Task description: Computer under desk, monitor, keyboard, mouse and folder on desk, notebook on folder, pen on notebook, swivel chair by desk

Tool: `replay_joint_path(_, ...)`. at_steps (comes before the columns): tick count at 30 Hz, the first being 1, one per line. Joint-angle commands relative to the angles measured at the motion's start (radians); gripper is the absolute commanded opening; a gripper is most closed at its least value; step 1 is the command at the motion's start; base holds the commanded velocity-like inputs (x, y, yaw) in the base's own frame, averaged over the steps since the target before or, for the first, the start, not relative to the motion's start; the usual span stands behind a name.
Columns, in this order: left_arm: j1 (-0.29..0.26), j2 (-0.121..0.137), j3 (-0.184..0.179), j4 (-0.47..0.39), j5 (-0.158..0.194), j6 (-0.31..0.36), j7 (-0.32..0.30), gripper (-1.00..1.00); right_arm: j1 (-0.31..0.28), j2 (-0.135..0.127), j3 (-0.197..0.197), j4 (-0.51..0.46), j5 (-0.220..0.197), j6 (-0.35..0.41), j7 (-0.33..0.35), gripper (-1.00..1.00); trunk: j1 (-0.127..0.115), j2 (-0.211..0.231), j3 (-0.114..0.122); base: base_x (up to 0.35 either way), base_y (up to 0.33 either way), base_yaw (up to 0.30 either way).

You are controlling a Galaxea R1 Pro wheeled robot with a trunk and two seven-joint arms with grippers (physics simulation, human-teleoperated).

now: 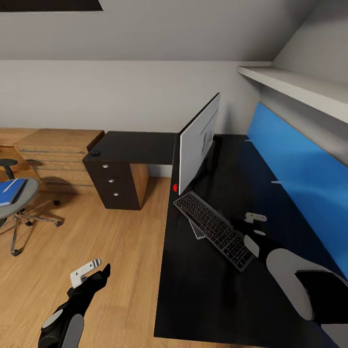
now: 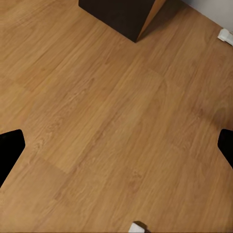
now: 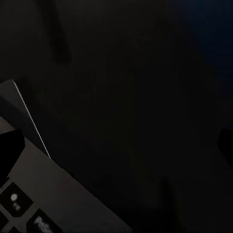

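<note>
Hovering over the desk (image 1: pixel 203 299), your right gripper (image 1: pixel 254 218) sits just past the keyboard (image 1: pixel 214 229), fingers apart and empty. The keyboard lies beside the monitor (image 1: pixel 199 142), partly on a dark pad. The folder (image 1: pixel 10 191) waits on the swivel chair (image 1: pixel 21 205).

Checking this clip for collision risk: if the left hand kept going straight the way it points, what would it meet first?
Probably the bare wood floor: the left hand hangs over it, angled down, nothing between. The drawer unit sits farther on; depth is uncertain.
</note>
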Motion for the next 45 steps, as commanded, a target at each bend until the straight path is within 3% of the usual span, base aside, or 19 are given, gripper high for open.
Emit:
replay_joint_path(1, -0.001, -0.001, 0.000, -0.002, 0.011, 0.005, 0.006, 1.00, -0.001, 0.000, 0.007, 0.001, -0.009, -0.003, -0.002, 1.00, 0.000, -0.001, -0.003, 0.000, 0.000, 0.000)
replay_joint_path(32, -0.001, 0.001, -0.001, 0.007, 0.008, 0.005, 0.002, 1.00, 0.001, 0.021, 0.007, 0.001, -0.007, -0.017, 0.000, 1.00, 0.000, -0.001, -0.050, 0.009, 0.008, 0.000)
replay_joint_path(41, -0.001, 0.001, -0.001, 0.008, 0.006, 0.005, 0.001, 1.00, 0.013, 0.021, 0.007, 0.001, -0.007, -0.027, 0.002, 1.00, 0.000, -0.001, -0.053, 0.048, 0.040, 0.000)
replay_joint_path(45, -0.001, 0.001, -0.001, 0.008, 0.006, 0.005, 0.001, 1.00, 0.015, 0.021, 0.007, 0.001, 0.014, -0.028, 0.003, 1.00, 0.000, -0.001, -0.053, 0.001, 0.001, 0.000)
